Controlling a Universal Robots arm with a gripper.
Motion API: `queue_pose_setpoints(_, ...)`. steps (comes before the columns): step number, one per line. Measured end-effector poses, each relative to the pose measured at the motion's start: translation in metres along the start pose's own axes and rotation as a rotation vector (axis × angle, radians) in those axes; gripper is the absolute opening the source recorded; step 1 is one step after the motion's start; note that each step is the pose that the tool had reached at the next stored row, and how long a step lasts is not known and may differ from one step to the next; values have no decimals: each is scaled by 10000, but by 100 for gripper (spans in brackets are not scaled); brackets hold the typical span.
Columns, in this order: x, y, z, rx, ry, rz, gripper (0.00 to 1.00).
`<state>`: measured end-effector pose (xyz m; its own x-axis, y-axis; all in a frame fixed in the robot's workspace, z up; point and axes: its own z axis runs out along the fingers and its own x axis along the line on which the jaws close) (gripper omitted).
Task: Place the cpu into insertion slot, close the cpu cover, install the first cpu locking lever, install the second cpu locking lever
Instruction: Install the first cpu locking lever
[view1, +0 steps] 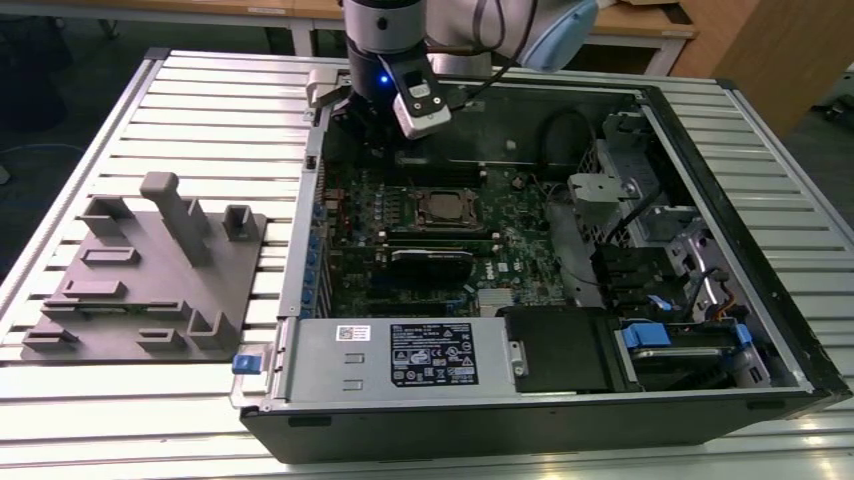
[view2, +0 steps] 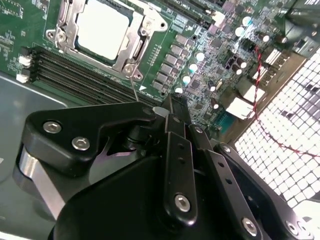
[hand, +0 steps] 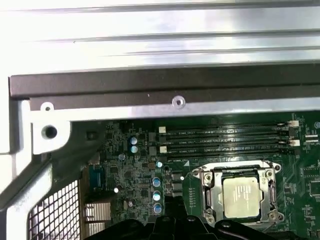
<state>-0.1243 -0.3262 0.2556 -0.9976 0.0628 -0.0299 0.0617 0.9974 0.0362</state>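
gripper (view2: 167, 107) is sitting clenched with nothing between its fingers, hovering over the green board (view2: 15, 30) inside the open pc case (view1: 534, 430) on the slatted table (view1: 200, 100). cpu (view2: 102, 27) is lying flat in the insertion slot (view1: 418, 208), pale face up, with the cpu cover (hand: 240, 172) lying down around it. gripper is near the socket, not touching it. black memory slots (view2: 75, 67) are running between them in the second wrist view. grey fixture block (view1: 147, 270) is sitting on the table at the exterior view's left of the case.
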Motion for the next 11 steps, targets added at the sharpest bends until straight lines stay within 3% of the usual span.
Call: queue_pose_setpoints(11,5,70,10,-7,0,0,11)
